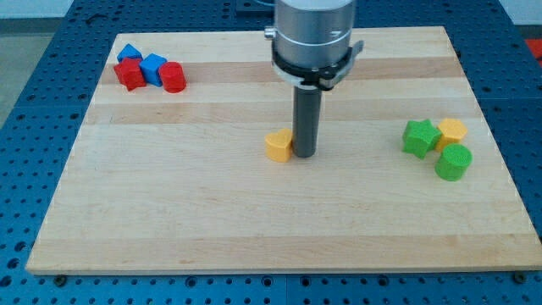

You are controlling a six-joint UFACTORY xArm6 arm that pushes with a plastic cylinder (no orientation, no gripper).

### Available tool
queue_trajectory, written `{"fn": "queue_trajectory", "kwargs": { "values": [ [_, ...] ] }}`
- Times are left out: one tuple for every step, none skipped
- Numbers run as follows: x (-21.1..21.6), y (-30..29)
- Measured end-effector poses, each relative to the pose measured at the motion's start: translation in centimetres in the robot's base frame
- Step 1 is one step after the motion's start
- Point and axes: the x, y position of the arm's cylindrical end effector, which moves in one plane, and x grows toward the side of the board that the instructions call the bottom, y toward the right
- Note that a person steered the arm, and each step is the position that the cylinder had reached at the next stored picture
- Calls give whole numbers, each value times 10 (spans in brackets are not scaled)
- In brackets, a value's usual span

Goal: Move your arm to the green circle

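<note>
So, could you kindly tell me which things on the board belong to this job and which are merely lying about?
For the job:
- green circle block, at the view's right
- my tip, mid-board, beside the yellow block

Lying about:
- yellow block
- green star block
- yellow block by the greens
- two red blocks
- two blue blocks

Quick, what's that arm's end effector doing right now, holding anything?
My tip: a plain rod, holding nothing, right beside the yellow block, far from the green circle.

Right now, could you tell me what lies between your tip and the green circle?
In the camera view, only bare wooden board lies between my tip and the green circle. The green star sits just above that line.
</note>
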Motion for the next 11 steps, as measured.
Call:
{"fn": "queue_trajectory", "kwargs": {
  "values": [
    [2, -9],
    [2, -9],
    [-10, 14],
    [-33, 39],
    [-86, 93],
    [-101, 131],
    [-101, 138],
    [-101, 139],
    [-95, 137],
    [5, 108],
    [50, 105]
  ]
}}
